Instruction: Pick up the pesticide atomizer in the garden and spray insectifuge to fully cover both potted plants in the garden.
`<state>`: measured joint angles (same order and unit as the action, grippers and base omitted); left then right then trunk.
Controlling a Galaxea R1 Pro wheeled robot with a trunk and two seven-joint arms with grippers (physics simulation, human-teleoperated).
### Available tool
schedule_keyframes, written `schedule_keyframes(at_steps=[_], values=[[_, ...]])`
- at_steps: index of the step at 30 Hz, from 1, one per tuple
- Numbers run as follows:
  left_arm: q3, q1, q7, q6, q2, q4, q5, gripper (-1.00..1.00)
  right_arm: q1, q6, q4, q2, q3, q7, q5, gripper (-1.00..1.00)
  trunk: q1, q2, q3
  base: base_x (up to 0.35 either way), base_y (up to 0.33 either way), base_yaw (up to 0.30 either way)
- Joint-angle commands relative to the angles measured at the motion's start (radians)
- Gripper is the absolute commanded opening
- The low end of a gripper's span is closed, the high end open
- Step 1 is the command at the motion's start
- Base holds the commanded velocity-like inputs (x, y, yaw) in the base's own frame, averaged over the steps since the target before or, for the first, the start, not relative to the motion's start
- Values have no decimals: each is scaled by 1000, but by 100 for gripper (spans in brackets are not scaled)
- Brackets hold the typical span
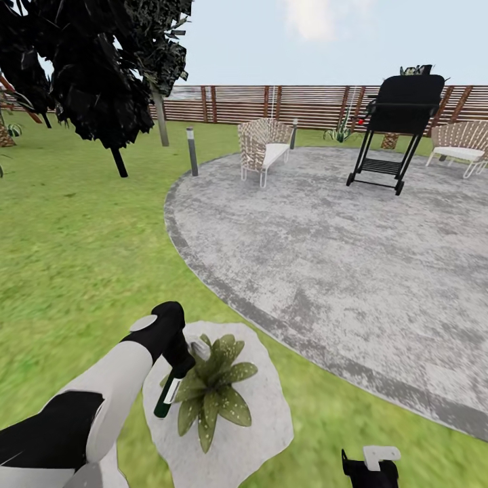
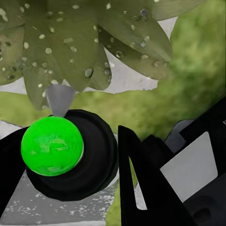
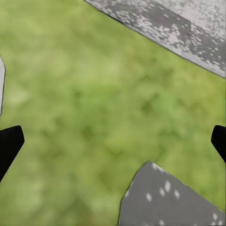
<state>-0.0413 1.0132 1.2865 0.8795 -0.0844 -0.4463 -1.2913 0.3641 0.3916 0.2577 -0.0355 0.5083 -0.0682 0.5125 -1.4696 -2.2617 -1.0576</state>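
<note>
Rough speckled stone (image 1: 230, 440), slatted wooden fence (image 1: 237, 103)

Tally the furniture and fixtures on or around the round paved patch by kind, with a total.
Wicker chairs: 2
Black grill: 1
Short bollard posts: 2
Total: 5

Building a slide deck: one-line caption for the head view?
Left gripper holds the pesticide atomizer beside a speckled potted plant on a stepping stone.

bright flat daylight, soft blur
</note>
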Motion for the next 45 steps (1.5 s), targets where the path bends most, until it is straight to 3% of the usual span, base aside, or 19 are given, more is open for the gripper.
schedule_keyframes(at_steps=[1, 15, 30, 33, 35, 38, 41, 43, 45], values=[[-2, 0, 10, 9, 0, -2, -8, -100, 1, 4, -2, 0, 6, -4, 11, 100, 0, 0, -1, 57, 0, 0], [-5, -4, 9, 9, 8, -2, -7, -100, 1, 4, -2, 0, 6, -4, 11, 100, 0, 0, -1, -11, 0, 121], [-3, -5, 7, 7, 10, -2, -5, -100, 1, 4, -2, 0, 6, -4, 11, 100, 0, 0, -1, -324, 0, 278], [3, -7, 3, 2, 26, -1, -4, -100, 1, 4, -2, 0, 6, -4, 11, 100, 0, 0, -1, -336, 0, 278], [7, -13, 0, -4, 52, 0, 5, -100, 1, 4, -2, 0, 6, -4, 11, 100, 0, 0, -1, -336, 0, 278], [16, -68, -13, -22, 78, -20, 41, -100, 1, 4, -2, 0, 6, -5, 11, 100, 0, 0, -1, -336, 0, 275], [22, -152, -81, -112, 81, -74, 98, -100, 1, 4, -2, 0, 6, -5, 11, 100, 0, 0, -1, -328, 0, 271], [23, -204, -161, -156, 81, -93, 176, -100, 1, 4, -2, -1, 6, -5, 11, 100, 0, 0, -1, -307, 0, 264], [23, -241, -238, -205, 81, -98, 291, -100, 1, 4, -2, 0, 6, -5, 11, 100, 0, 0, -1, -301, 0, 240]])
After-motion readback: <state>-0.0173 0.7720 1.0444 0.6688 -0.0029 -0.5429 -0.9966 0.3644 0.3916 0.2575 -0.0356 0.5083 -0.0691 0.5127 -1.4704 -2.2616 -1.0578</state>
